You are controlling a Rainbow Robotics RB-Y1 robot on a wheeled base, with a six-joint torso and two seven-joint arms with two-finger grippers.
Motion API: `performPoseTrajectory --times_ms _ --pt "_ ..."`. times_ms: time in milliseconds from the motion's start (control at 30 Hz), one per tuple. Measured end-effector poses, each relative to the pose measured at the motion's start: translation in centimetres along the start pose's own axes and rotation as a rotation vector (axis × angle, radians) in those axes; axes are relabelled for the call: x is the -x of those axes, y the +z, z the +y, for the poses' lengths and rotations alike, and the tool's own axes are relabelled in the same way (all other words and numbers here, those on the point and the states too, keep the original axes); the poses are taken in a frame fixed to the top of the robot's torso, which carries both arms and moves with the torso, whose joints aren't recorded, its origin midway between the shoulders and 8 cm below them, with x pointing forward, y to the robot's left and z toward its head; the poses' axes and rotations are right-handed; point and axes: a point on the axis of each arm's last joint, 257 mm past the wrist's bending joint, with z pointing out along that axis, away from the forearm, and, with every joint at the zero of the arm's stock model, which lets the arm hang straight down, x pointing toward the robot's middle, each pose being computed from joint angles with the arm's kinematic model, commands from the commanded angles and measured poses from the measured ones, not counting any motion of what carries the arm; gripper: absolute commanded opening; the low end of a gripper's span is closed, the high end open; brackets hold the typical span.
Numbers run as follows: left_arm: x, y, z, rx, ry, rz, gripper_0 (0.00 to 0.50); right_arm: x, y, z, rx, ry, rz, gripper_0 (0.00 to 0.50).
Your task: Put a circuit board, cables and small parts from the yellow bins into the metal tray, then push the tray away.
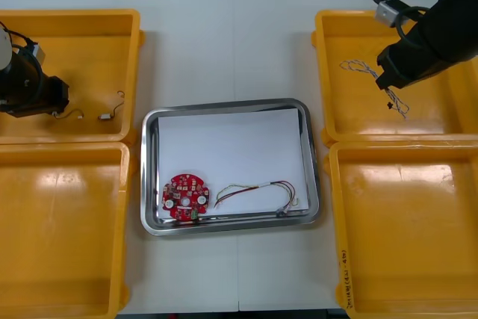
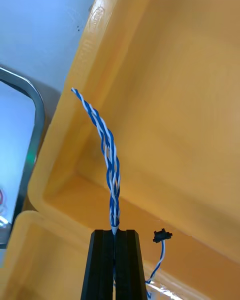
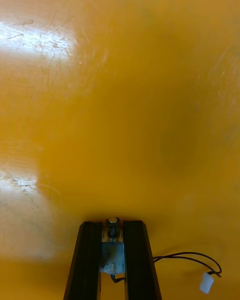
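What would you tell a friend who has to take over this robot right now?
Left gripper: shut on a small metal part in the far left bin.
Right gripper: shut on the blue and white cable at the far right bin.
Done: circuit board and red and yellow cable lie in the tray.
To do: bring both held things to the tray, then push it away.

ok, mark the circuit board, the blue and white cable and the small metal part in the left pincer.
circuit board (image 1: pixel 186 197): front view, centre of the red disc.
blue and white cable (image 2: pixel 107 150): right wrist view, mid-strand above the right pincer (image 2: pixel 115 231).
small metal part (image 3: pixel 113 252): left wrist view, metal body inside the left pincer (image 3: pixel 113 224).
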Motion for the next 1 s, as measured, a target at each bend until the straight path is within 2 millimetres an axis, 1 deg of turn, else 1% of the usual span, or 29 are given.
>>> performPoseTrajectory --times_ms 133,200,267,367,533,700,867,1000 --pt "-1.0 -0.7 0.0 0.012 0.003 0.060 0.000 0.5 -0.2 1.3 -0.011 -0.003 -0.002 0.000" --pt "-1.4 -1.3 -0.1 0.014 0.004 0.088 0.000 0.5 -0.2 1.9 -0.015 0.002 0.004 0.000" --pt "-1.4 -2.2 -0.3 0.012 0.005 0.106 0.000 0.3 -0.2 2.3 -0.019 0.045 0.013 0.000" --pt "-1.1 -4.1 -0.8 -0.003 0.009 0.117 0.000 0.2 -0.3 2.8 -0.019 0.112 0.017 0.000" --pt "-0.3 -7.5 -1.6 -0.048 0.000 0.115 0.000 0.6 -0.2 3.8 -0.012 0.140 0.017 0.000" --pt "0.2 -10.9 -1.9 -0.066 0.016 0.105 0.000 0.8 0.3 5.4 -0.018 0.261 0.041 0.000" --pt "-0.1 -13.7 -2.0 -0.028 0.090 0.101 0.000 1.5 0.4 7.1 -0.004 0.268 0.029 0.000" --pt "-0.6 -15.4 -3.0 -0.018 0.126 0.102 0.000 1.8 0.6 8.0 -0.003 0.353 0.023 0.000"
